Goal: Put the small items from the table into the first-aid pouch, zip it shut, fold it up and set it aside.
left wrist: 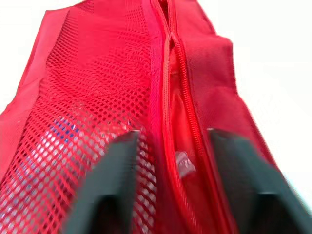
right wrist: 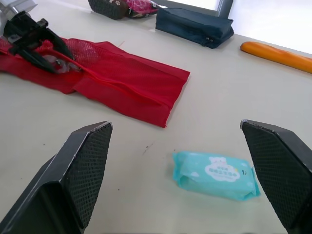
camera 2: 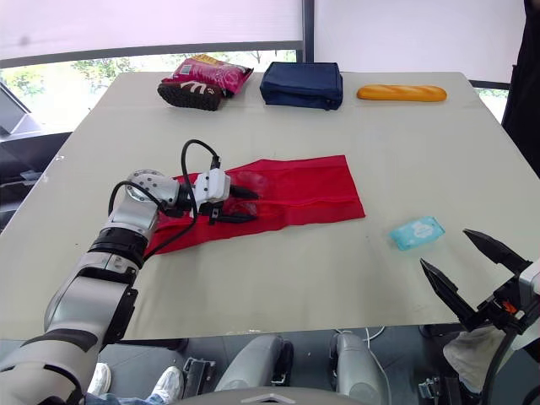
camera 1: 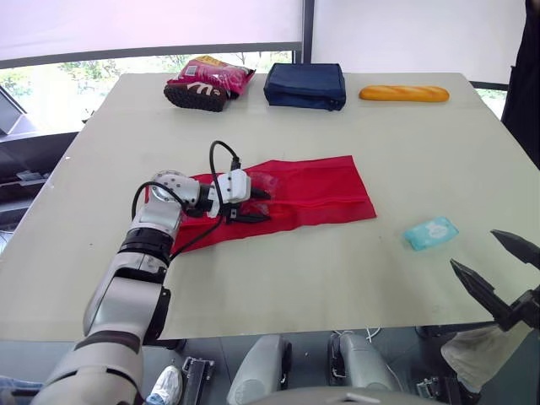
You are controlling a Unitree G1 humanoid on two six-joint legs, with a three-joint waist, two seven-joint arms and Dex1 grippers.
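The red first-aid pouch (camera 1: 312, 194) lies flat and unfolded in the middle of the table, mesh side up. My left gripper (camera 1: 260, 207) rests low over its left part. In the left wrist view its fingers (left wrist: 117, 170) stand apart on either side of the zipper (left wrist: 183, 97), which gapes there. A white and blue item (left wrist: 58, 141) shows through the mesh. A teal wipes packet (camera 1: 430, 232) lies on the bare table to the right of the pouch. My right gripper (camera 1: 474, 250) hovers open near the table's front right edge, just short of the packet (right wrist: 216, 174).
Along the far edge lie a pink snack bag (camera 1: 215, 76) with a brown item (camera 1: 196, 95) in front of it, a navy pouch (camera 1: 305, 85) and an orange baguette (camera 1: 403, 94). A person in dark clothes (camera 1: 527, 76) stands at the far right.
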